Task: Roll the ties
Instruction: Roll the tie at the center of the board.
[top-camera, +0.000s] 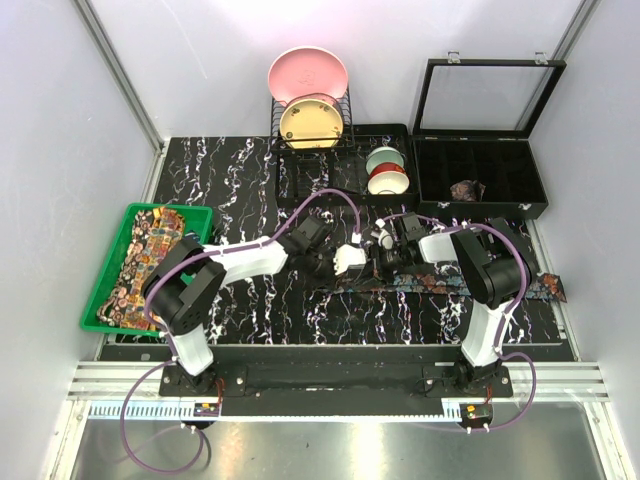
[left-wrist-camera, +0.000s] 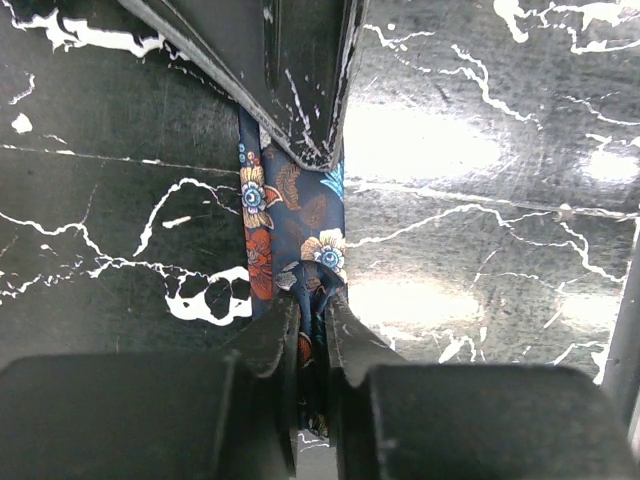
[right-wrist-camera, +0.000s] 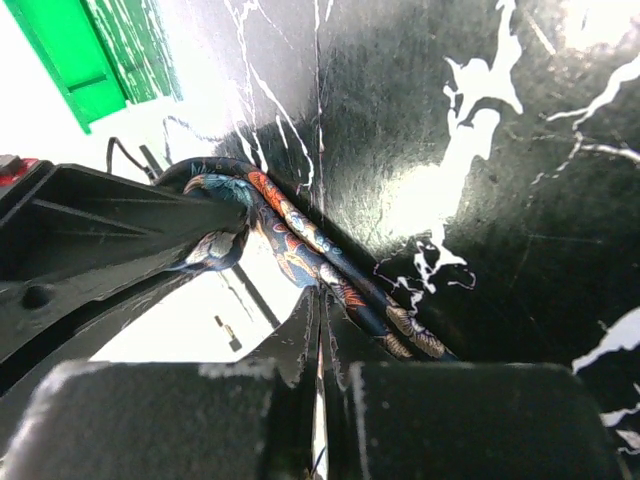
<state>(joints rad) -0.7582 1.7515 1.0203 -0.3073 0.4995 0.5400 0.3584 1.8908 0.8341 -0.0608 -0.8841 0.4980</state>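
heaped in the green tray (top-camera: 103, 290) at far left: yellow-orange paisley ties (top-camera: 150, 262). tucked into one compartment of the open black box (top-camera: 480, 208): a small brownish coil (top-camera: 466, 189). stretched along the marble table (top-camera: 250, 170), centre to right: the dark blue tie (top-camera: 440, 283), its end pinched between the closed left gripper (left-wrist-camera: 310, 318). right gripper (right-wrist-camera: 320, 320) clamped shut against the same fabric; cannot tell if gripping.

No lettering, label, brand or number can be read in any view. The dark blue tie (left-wrist-camera: 290, 215) running forward from the left gripper (left-wrist-camera: 311, 312) carries only flower and leaf motifs (a print, not writing). The table (left-wrist-camera: 480, 260) on either side of that gripper shows only white marble veining.
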